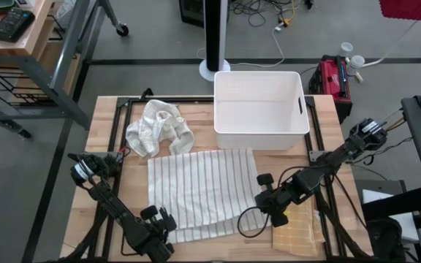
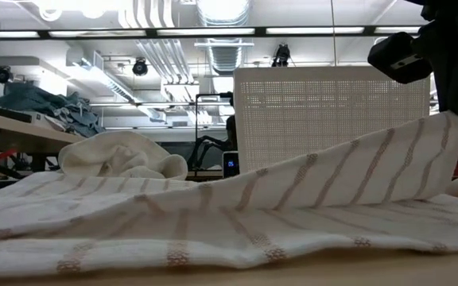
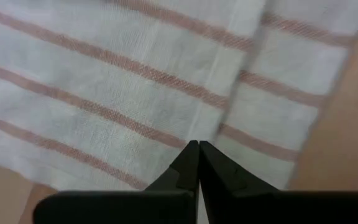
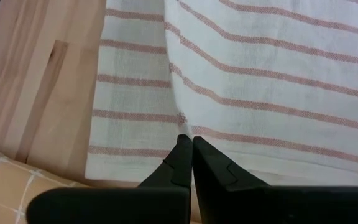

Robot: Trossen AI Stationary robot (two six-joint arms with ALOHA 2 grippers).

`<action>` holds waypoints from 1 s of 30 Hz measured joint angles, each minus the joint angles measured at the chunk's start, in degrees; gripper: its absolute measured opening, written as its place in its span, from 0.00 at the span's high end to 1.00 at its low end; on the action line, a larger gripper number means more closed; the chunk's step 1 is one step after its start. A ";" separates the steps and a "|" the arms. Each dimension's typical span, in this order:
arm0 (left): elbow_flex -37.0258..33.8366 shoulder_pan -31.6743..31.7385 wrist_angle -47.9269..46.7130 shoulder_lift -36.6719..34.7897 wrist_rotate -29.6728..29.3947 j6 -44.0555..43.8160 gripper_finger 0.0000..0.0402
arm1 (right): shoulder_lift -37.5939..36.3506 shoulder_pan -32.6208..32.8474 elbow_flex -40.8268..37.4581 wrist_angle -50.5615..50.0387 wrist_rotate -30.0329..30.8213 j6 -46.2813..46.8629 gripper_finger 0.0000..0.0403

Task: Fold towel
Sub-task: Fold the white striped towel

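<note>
White cotton towel with thin tan stripes (image 1: 199,191) on wooden bench (image 1: 108,139): soft, limp, light. Left hand (image 1: 161,221) and right hand (image 1: 269,200) clenched on near corners; best gripped there.

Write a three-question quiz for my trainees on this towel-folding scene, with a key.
1. True or false: the bin holds the striped towel.
2. Which gripper pinches the towel's edge nearest the yellow cloth? A) left gripper B) right gripper
3. Fill in: the crumpled cloth lies beside the ___.

Key: 1 false; 2 B; 3 bin.
</note>
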 joint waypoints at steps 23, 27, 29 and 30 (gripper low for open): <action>1.45 -0.20 -3.37 0.02 0.31 7.65 0.68 | 0.00 -0.57 0.00 -0.06 0.00 -0.48 1.00; -1.21 -0.19 2.58 0.02 1.71 7.50 0.64 | 0.00 -0.57 0.00 -0.04 0.01 -0.48 1.00; -2.52 -0.20 5.16 0.02 3.96 6.54 0.64 | 0.00 -0.57 0.00 -0.05 0.00 -0.48 1.00; -3.11 -0.20 5.07 0.02 4.71 5.58 0.64 | 0.00 -0.57 0.00 -0.02 0.00 -0.49 1.00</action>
